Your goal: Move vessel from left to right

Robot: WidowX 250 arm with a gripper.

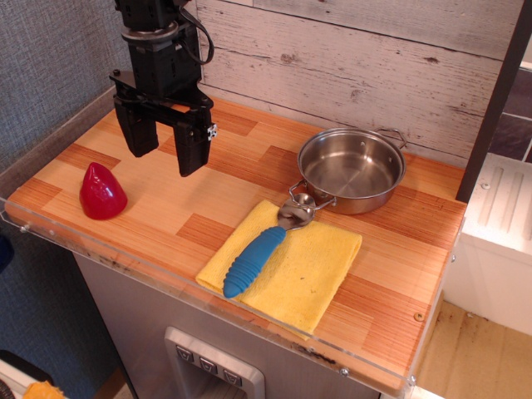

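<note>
The vessel (pixel 352 169) is a small shiny steel pot with two wire loop handles. It stands upright and empty on the right part of the wooden tabletop (pixel 166 212), near the back wall. My gripper (pixel 164 151) hangs over the left part of the table, far left of the pot. Its two black fingers (pixel 191 150) point down, spread apart, with nothing between them.
A red cone-shaped toy (pixel 101 192) sits at the left front. A blue-handled metal spoon (pixel 259 253) lies on a yellow cloth (pixel 287 266) at the front centre, its bowl touching the pot's near handle. A white plank wall (pixel 357 58) runs behind.
</note>
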